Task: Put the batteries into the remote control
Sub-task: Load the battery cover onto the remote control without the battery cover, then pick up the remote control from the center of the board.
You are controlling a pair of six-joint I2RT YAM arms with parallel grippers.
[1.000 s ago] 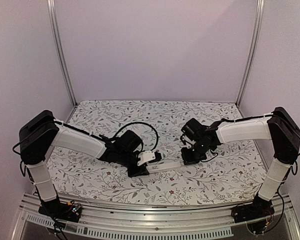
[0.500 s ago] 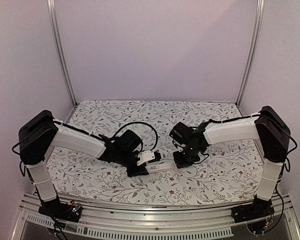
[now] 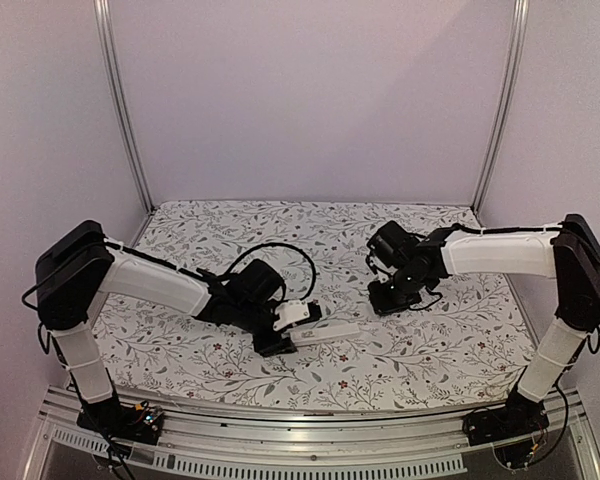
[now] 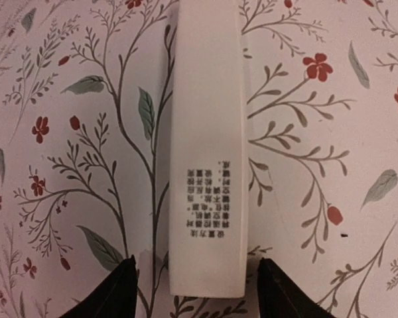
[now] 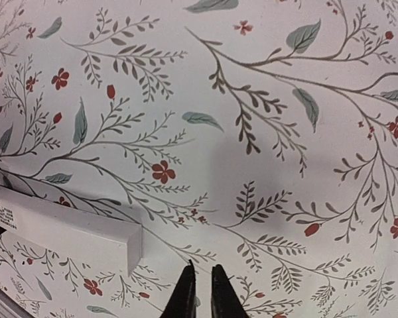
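Note:
The remote control (image 4: 209,146) is a long white bar with a small block of black print, lying flat on the flowered cloth. In the top view it (image 3: 332,330) lies between the two arms. My left gripper (image 4: 207,291) is open, one finger on each side of the remote's near end and neither touching it; it also shows in the top view (image 3: 290,339). My right gripper (image 5: 200,293) is shut with only a slit between the fingers, and nothing shows in it. It hangs above bare cloth to the right of the remote's far end (image 5: 86,235). No batteries are in view.
The flowered cloth (image 3: 310,240) covers the table. Metal frame posts (image 3: 120,110) stand at the back corners and a metal rail (image 3: 300,435) runs along the near edge. A black cable (image 3: 280,250) loops above the left wrist.
My right gripper went left toward the remote's far end, then drew back to the right and farther away. The left gripper and the remote have stayed in place.

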